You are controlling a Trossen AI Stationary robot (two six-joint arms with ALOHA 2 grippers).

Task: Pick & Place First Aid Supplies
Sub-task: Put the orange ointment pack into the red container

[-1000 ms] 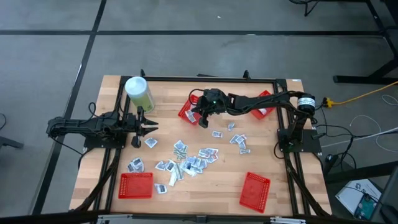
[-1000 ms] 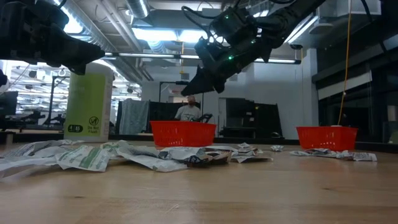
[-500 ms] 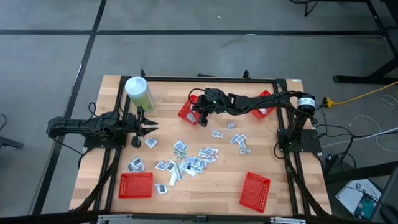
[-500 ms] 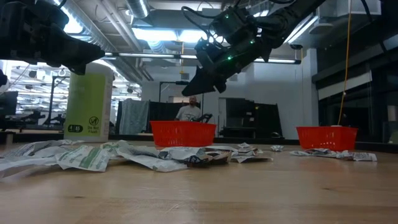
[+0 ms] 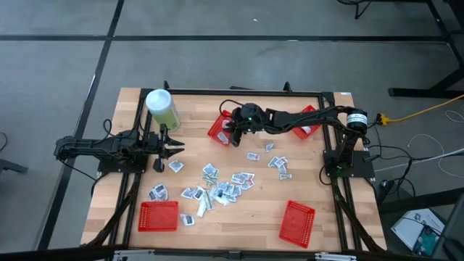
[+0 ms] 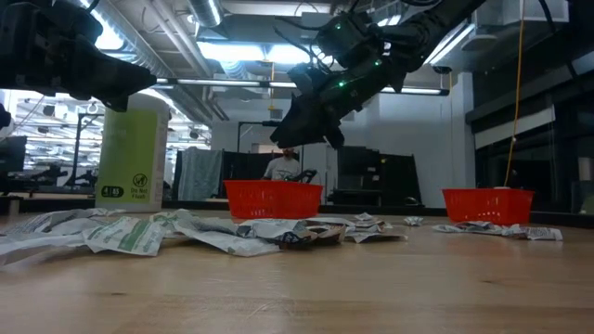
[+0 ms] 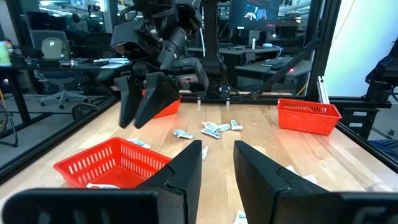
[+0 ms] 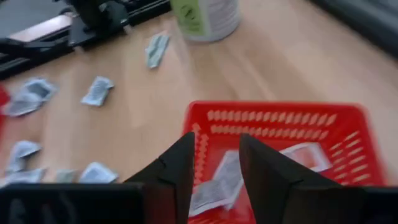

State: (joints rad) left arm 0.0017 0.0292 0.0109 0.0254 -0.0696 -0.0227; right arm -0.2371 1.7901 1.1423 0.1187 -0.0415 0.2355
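Observation:
The first aid supplies (image 5: 225, 185) lie scattered as small pale packets across the middle of the table. My right gripper (image 5: 233, 138) hangs open above the far red basket (image 5: 217, 129), fingers slanting down, with nothing between them. The right wrist view shows packets (image 8: 303, 154) lying on the floor of this basket (image 8: 280, 109), one (image 8: 214, 186) straight below the open fingers. My left gripper (image 5: 174, 148) waits at the table's left side, open and level, touching nothing.
A tall pale-green canister (image 5: 161, 107) stands at the far left. Other red baskets sit at the far right (image 5: 308, 123), near left (image 5: 158, 215) and near right (image 5: 297, 221). Bare wood lies along the near edge. A person (image 6: 281, 162) stands in the room behind.
My right gripper has opened over the far red basket and rolled a little about its own axis, staying in the same place. My left arm has kept still.

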